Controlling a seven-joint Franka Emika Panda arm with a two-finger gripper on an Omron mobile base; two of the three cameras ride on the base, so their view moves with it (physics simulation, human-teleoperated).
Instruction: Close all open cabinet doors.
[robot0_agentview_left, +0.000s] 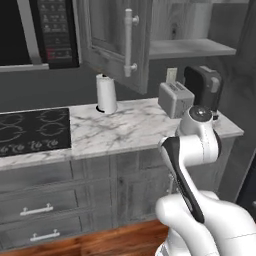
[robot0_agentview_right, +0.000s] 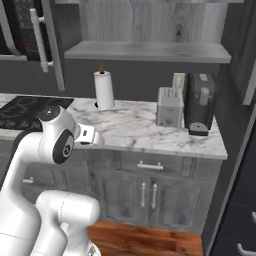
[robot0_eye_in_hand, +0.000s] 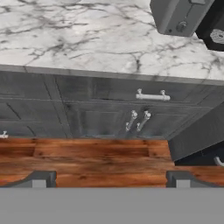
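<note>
One tall grey wood-grain cabinet door (robot0_agentview_left: 112, 45) with a long pale bar handle (robot0_agentview_left: 129, 42) stands swung open over the counter, left of the bare cabinet shelf (robot0_agentview_left: 192, 48). From the other side the same door (robot0_agentview_right: 54, 47) appears nearly edge-on beside the shelf (robot0_agentview_right: 147, 51). My gripper (robot0_eye_in_hand: 111, 180) is open, its two fingertips (robot0_eye_in_hand: 41, 179) spread wide with nothing between them. It hangs low in front of the counter edge and looks at the lower cabinet fronts and the wooden floor, well below the open door.
On the marble counter (robot0_agentview_left: 125, 130) stand a paper towel roll (robot0_agentview_left: 106, 93), a toaster (robot0_agentview_left: 175, 99) and a dark coffee machine (robot0_agentview_left: 202, 85). A black cooktop (robot0_agentview_left: 32, 130) lies at the left under the microwave (robot0_agentview_left: 35, 30). A tall dark panel (robot0_agentview_right: 240, 150) closes the right side.
</note>
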